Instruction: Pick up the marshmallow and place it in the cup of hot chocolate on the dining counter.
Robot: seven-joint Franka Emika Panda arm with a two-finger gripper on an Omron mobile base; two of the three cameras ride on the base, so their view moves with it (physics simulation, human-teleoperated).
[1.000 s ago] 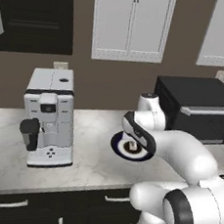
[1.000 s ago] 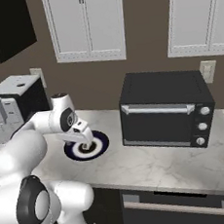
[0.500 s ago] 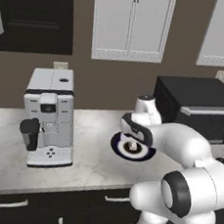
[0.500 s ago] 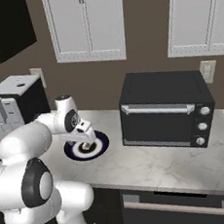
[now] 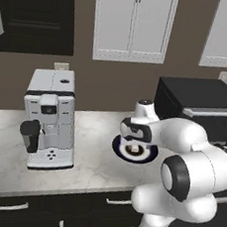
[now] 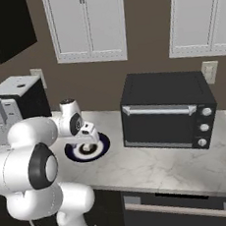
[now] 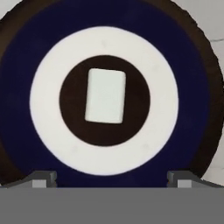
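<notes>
Marshmallow: the marshmallow is a small white block. It lies in the dark brown middle of the plate. Nothing is holding it.
Plate: round, with a dark blue rim, a white ring and a brown middle. It sits on the marbled worktop, between the coffee machine and the black oven.
Gripper: the gripper hangs right over the plate and points down at the marshmallow. It is low and close.
Jaws: wide apart, with nothing between them. The two fingertips show at the bottom of the hand view, one on each side of the plate's middle.
Arm: the white arm bends over the worktop from the base.
</notes>
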